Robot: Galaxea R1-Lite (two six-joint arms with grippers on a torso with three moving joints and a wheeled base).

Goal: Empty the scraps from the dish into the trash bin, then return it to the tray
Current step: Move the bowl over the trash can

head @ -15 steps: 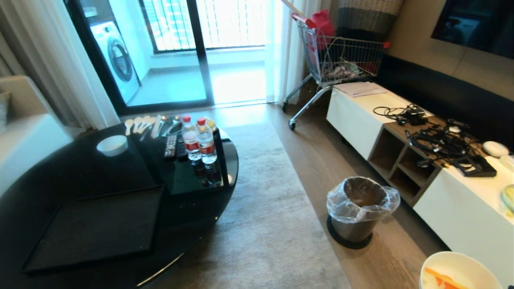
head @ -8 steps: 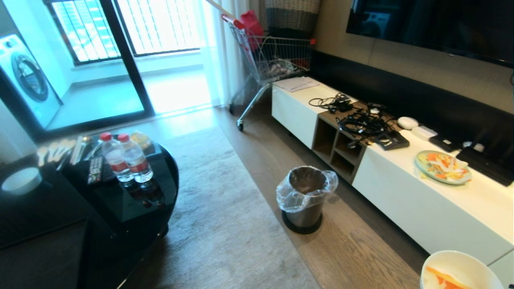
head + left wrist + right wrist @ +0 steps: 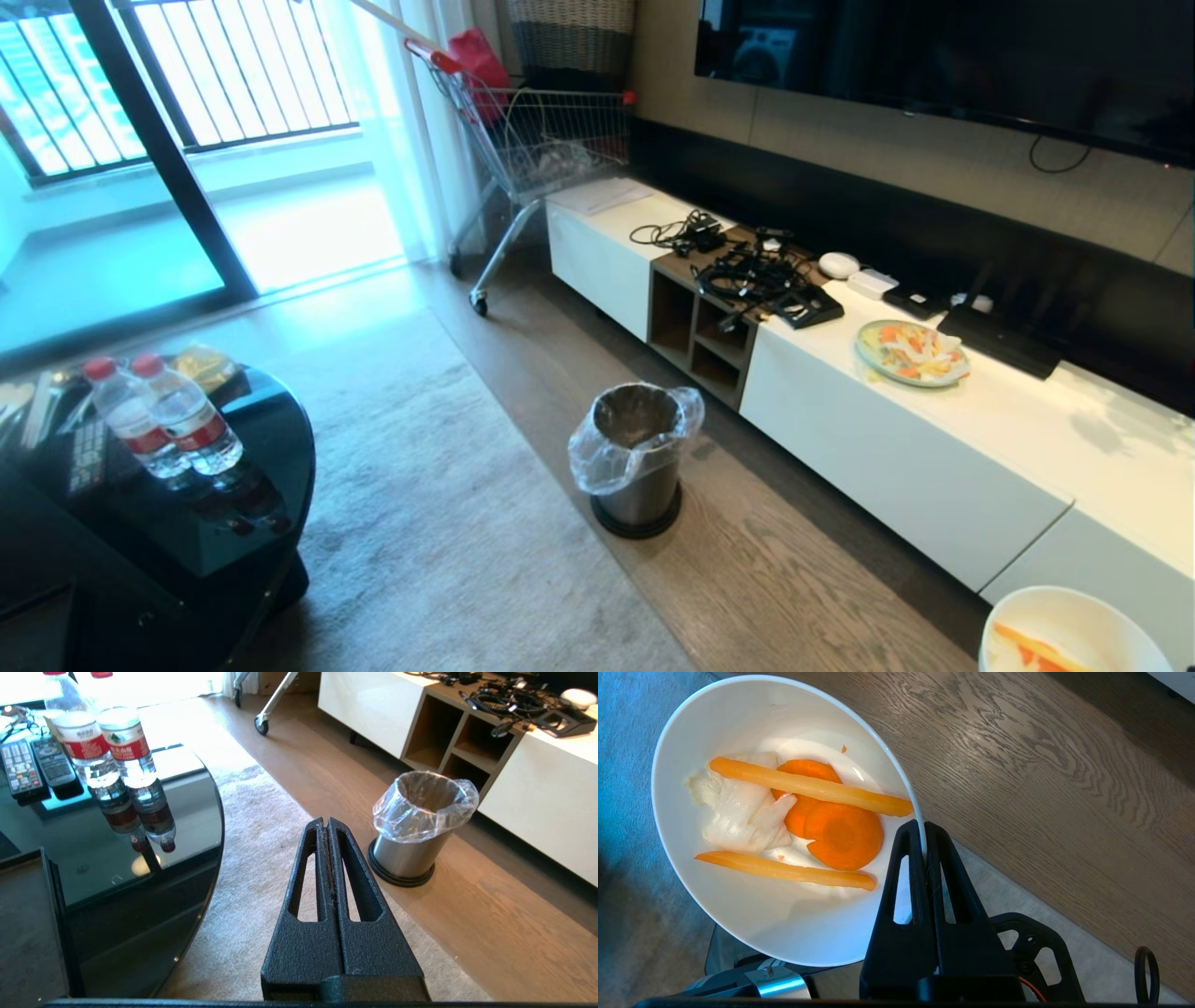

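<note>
My right gripper [image 3: 923, 833] is shut on the rim of the dish [image 3: 738, 914], a white bowl held level above the floor where rug meets wood. The scraps [image 3: 794, 816] lie inside it: orange carrot strips and slices with pale peel. In the head view the dish [image 3: 1064, 630] shows at the bottom right corner, nearer and to the right of the trash bin [image 3: 635, 457], a metal bin with a clear liner. My left gripper [image 3: 325, 823] is shut on nothing, parked over the rug beside the table. A corner of the black tray [image 3: 25, 933] shows on the table.
The round black table [image 3: 233, 523] with two water bottles [image 3: 173, 420] stands at the left. A long white TV cabinet [image 3: 934, 448] along the right wall carries a pale-green plate [image 3: 910, 353] of food pieces and cables. A shopping cart [image 3: 532, 140] stands at the back.
The whole head view has swung right: table and bin have slid left in the picture and more of the cabinet shows. The dish stays at the bottom right corner, still gripped.
</note>
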